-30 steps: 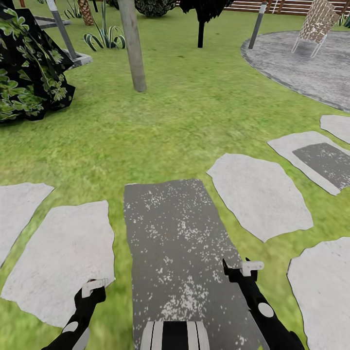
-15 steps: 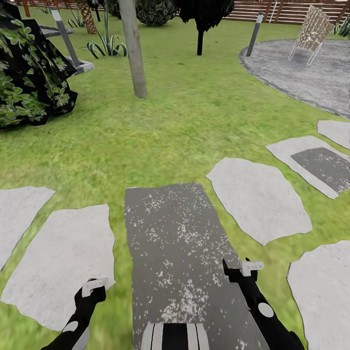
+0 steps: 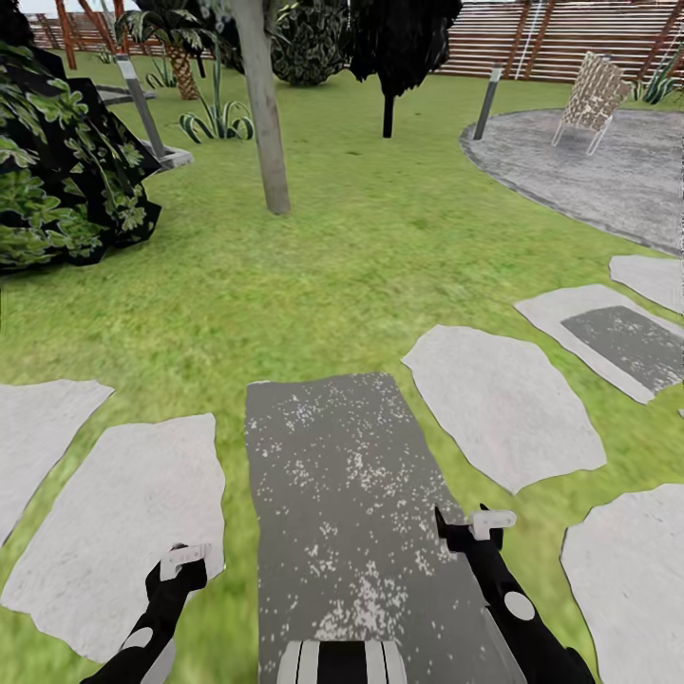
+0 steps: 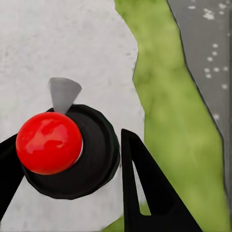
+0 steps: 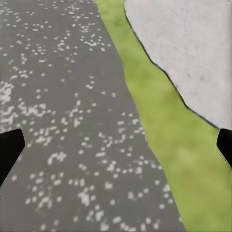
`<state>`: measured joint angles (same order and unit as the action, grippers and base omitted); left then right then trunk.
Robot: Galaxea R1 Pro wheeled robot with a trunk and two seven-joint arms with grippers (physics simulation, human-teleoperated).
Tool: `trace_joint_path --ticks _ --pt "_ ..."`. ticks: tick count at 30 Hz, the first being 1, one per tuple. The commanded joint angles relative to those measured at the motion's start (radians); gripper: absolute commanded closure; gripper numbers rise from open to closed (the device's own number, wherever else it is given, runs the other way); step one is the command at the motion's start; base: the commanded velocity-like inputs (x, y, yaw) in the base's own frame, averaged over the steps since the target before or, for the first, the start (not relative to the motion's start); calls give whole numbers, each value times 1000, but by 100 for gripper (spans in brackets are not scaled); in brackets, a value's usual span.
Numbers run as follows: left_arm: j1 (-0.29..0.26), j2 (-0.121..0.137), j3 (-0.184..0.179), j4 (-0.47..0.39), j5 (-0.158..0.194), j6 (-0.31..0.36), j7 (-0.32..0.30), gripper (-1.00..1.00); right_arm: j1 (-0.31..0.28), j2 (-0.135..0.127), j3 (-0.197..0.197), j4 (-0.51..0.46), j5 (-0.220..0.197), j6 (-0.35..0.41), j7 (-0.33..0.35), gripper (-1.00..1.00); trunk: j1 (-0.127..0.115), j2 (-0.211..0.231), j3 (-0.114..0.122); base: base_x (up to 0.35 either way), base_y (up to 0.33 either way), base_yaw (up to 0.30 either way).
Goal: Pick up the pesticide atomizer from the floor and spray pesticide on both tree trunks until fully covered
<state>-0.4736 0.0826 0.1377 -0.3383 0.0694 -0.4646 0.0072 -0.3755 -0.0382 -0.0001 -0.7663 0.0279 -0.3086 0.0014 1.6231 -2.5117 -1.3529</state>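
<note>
Pale grey-brown tree trunk (image 3: 264,104) stands upright on the lawn (image 3: 380,247) ahead.

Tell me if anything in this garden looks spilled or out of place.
Pale specks are scattered over the dark grey slab ahead of the robot, not on the tree trunk, which looks bare. Nothing else stands out.

No readable text, label, brand, number or sign appears on anything here.

Tree trunk (image 3: 264,114) cut off by the frame's top edge, foliage out of frame, leafy bush (image 3: 57,180) cropped at the left edge
</note>
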Motion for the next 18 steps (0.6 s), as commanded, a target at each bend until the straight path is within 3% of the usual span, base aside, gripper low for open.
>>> trace_joint_path --ticks 1,18 --pt "0 0 -3 1 7 -3 1 100 0 0 0 0 3 -3 0 -100 -1 0 3 0 0 0" --pt "0 0 -3 3 6 -3 1 100 0 0 0 1 4 -4 0 -100 -8 4 69 0 0 0"
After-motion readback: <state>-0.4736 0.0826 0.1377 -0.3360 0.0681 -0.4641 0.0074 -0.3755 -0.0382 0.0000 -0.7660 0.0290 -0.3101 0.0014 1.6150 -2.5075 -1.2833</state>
